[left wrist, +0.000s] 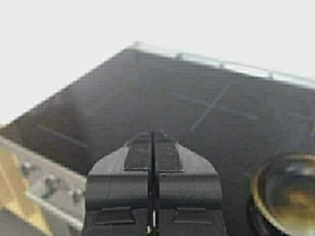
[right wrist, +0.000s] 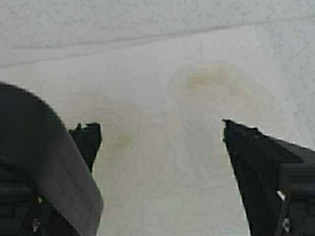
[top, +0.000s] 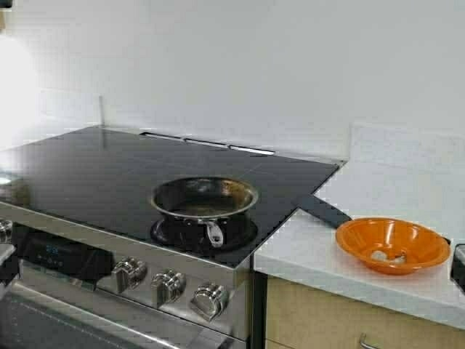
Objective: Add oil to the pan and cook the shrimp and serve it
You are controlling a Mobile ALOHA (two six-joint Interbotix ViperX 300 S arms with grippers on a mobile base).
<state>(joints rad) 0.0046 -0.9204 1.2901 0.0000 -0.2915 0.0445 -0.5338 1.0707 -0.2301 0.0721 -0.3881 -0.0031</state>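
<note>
The pan [top: 204, 200] sits on the stove [top: 94, 174], shiny outside, browned inside, its stubby handle pointing toward the knobs. Left pincer [left wrist: 153, 147] clenched empty; right pincer [right wrist: 160, 135] released.

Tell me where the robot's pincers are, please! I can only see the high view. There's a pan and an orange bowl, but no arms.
Observer: The left pincer is shut tight with nothing in it, above the black stovetop.
Operator: Is it touching anything?
Observer: No. The left wrist view shows the pan off to one side of it, apart from it.
Operator: And the other one?
Observer: The right pincer is wide open and empty, over the white counter, which has faint yellowish stains.
</note>
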